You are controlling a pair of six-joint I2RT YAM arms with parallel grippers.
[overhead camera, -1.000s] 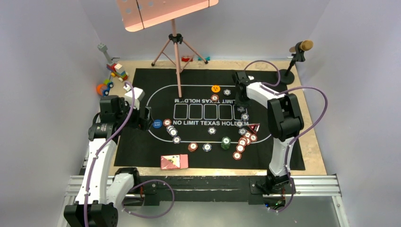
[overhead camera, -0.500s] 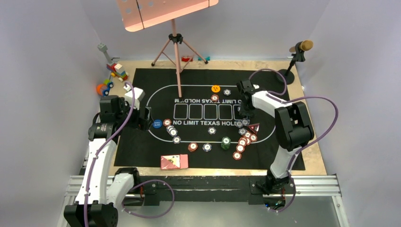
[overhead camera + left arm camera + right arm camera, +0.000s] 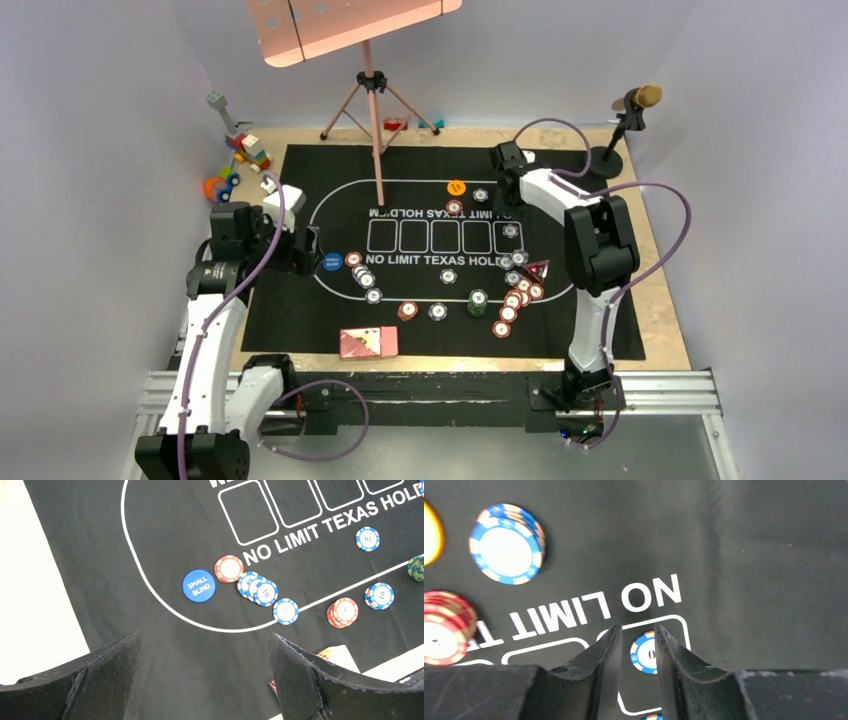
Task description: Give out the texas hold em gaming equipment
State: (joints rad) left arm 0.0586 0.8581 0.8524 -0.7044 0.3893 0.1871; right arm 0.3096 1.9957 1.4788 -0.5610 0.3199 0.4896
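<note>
My right gripper hovers over the far right of the black mat, its jaws a narrow gap apart with nothing between them. Through that gap a blue-edged chip lies flat in the last printed card box. Beside it sit a blue-edged chip stack, a red chip stack and the orange disc. My left gripper is wide open above the mat's left end, near the blue small-blind disc. The card box lies at the near edge.
Several chips cluster at the mat's right, with a green one and more along the oval line. A pink music stand stands on the far side. A microphone is at the far right, toy blocks at the far left.
My right gripper dipped toward the right card box, then pulled back to the far side; the chip there now shows uncovered. The left arm has not moved.
</note>
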